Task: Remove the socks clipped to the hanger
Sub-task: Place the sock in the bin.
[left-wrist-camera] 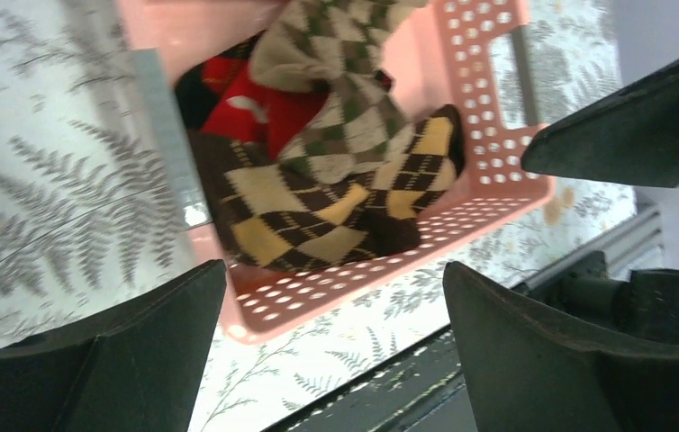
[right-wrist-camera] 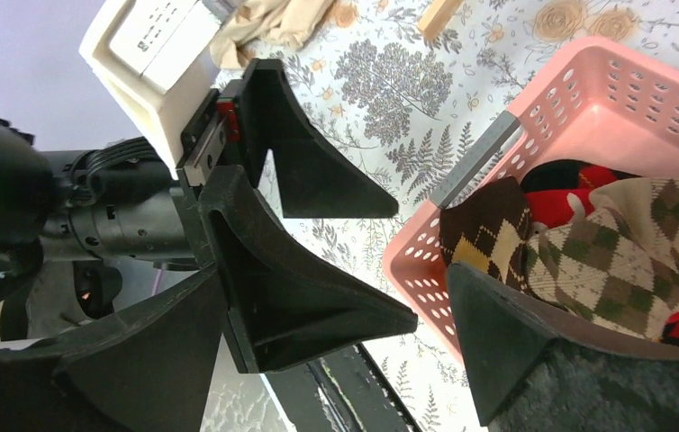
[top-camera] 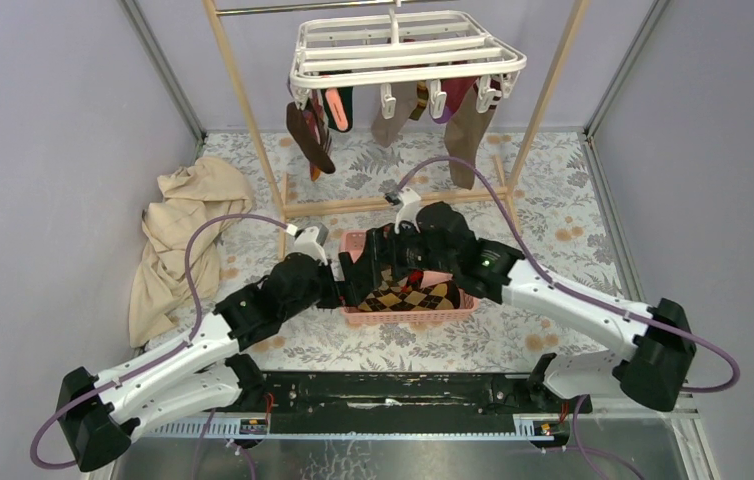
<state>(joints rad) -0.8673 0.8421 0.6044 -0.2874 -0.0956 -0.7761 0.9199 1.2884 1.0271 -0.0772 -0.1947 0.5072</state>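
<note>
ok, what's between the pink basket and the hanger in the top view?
In the top view, the wooden frame's bottom rail lies on the floral tabletop between basket and hanger, with socks hanging above it.

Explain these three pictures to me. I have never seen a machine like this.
These are two robot arms bolted at the near edge of a table. The wide picture looks down from above and behind them. The other two come from small cameras, one on each wrist. The left end effector and the right end effector both hover open over a pink basket, holding nothing. In the basket lie loose socks, checked ones and red ones. On the flowered table cover there are also a crumpled beige cloth and a wooden frame. From the frame hangs a white hanger with more socks clipped under it.
</note>
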